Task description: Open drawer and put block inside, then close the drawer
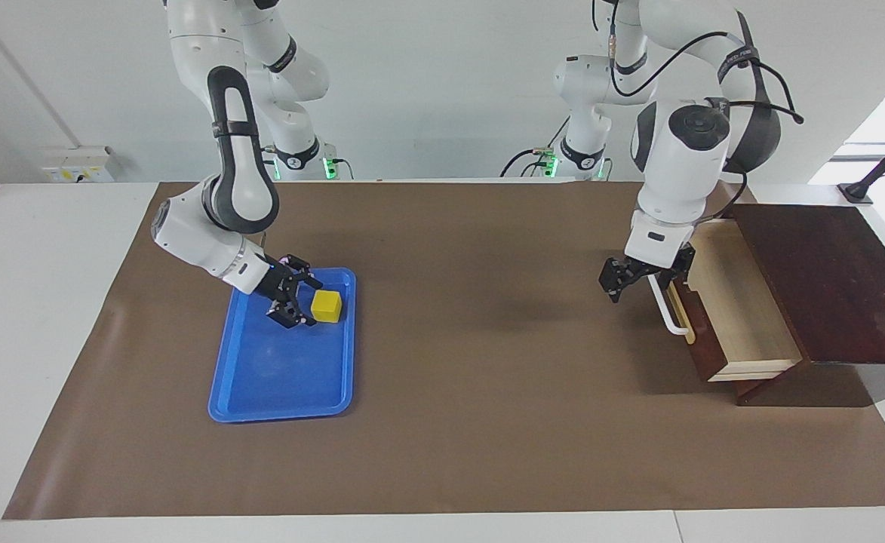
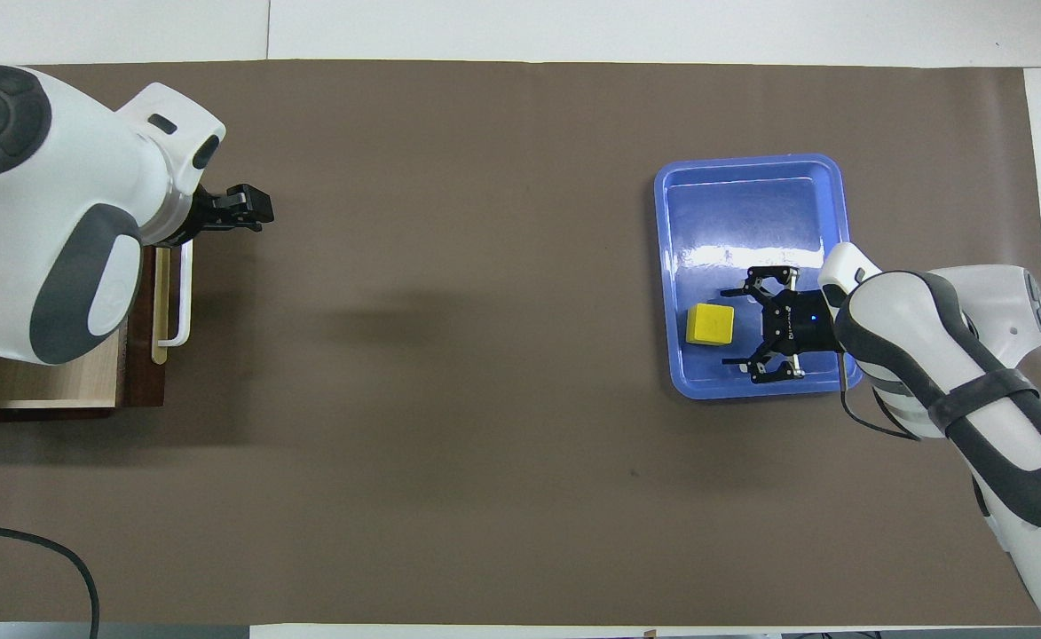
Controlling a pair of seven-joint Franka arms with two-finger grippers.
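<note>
Block [image 1: 327,305], one yellow cube, is sitting in the single blue tray [image 1: 276,392] toward the right arm's end of the table. Right gripper [image 1: 297,300] is hanging just beside it, low over the tray, fingers spread and holding nothing. A good grasp would probably centre the fingers on two flat faces before closing. Left gripper [image 1: 614,282], likewise released, is hanging above the mat by the handle [image 1: 663,308] of the one drawer [image 1: 744,305], which is standing open.
</note>
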